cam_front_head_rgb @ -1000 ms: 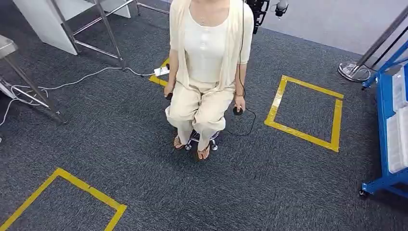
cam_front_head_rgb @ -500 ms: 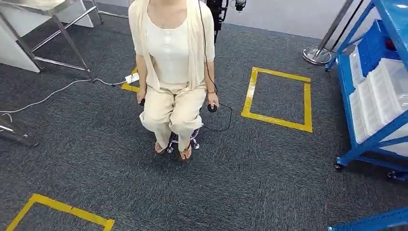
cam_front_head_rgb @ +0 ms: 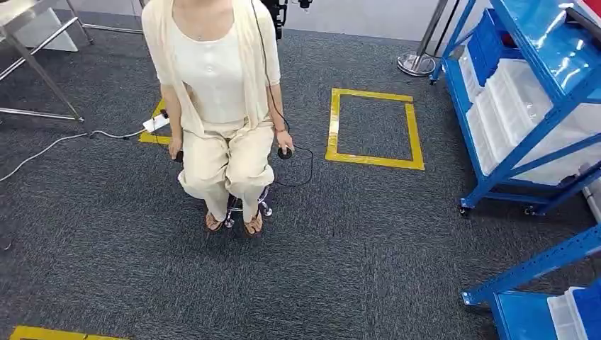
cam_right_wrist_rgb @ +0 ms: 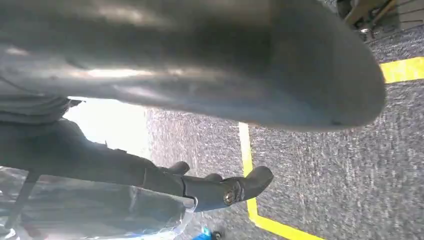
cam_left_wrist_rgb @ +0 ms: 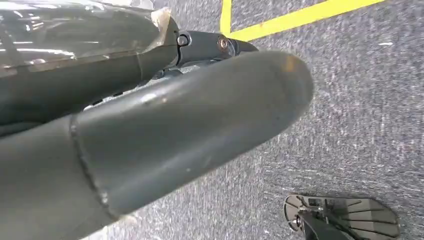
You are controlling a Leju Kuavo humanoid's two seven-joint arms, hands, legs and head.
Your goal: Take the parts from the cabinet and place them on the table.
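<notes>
Seen from the robot's head, looking down at grey carpet. The blue metal cabinet (cam_front_head_rgb: 549,49), an open shelving rack on wheels, stands at about 2 o'clock. Its glossy blue shelves carry rows of white translucent bins (cam_front_head_rgb: 510,106) and a blue bin (cam_front_head_rgb: 489,42) on the same shelf. The parts inside are too small to make out.

A second blue rack (cam_front_head_rgb: 528,269) shows at 4 o'clock. A yellow tape square (cam_front_head_rgb: 331,127) lies on the carpet just left of the cabinet. At 11 o'clock a person (cam_front_head_rgb: 212,78) in cream clothes sits on a wheeled stool (cam_front_head_rgb: 244,207), holding a small black controller (cam_front_head_rgb: 284,152). A metal table leg (cam_front_head_rgb: 35,60) shows at 10 o'clock.

In the wrist views, the left hand (cam_left_wrist_rgb: 165,125) and right hand (cam_right_wrist_rgb: 210,65) hang above the carpet, each with a thick grey thumb and dark fingers (cam_left_wrist_rgb: 210,47) beside a sheet of clear glossy film (cam_left_wrist_rgb: 75,30). Neither hand grasps anything.
</notes>
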